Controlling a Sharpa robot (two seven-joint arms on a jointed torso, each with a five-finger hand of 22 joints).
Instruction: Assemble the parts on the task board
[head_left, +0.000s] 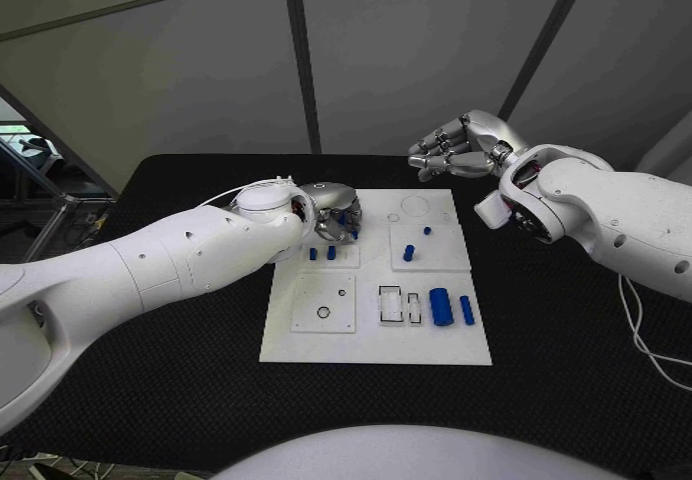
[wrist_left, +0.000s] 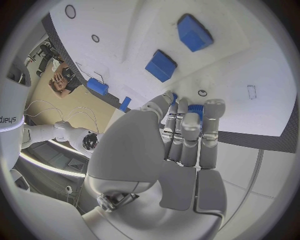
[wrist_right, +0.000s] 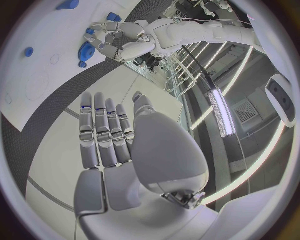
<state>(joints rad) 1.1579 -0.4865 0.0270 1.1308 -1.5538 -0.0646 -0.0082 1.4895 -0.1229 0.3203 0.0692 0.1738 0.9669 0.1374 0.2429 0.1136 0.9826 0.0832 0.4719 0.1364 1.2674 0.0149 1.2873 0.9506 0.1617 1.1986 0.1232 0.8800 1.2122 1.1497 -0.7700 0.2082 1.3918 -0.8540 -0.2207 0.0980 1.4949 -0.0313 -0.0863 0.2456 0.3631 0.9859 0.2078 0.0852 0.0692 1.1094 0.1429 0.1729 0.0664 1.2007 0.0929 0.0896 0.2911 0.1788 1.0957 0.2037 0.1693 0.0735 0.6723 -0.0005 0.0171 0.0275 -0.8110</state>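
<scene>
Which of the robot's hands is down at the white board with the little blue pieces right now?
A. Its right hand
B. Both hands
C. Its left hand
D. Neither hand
C: the left hand is at the task board among the blue parts, while the right hand is raised off beyond the board's far edge, holding nothing.

The head camera looks down on the board (head_left: 378, 345) from above. Each wrist camera sits close behind its own hand; both also catch the board's blue parts.
</scene>
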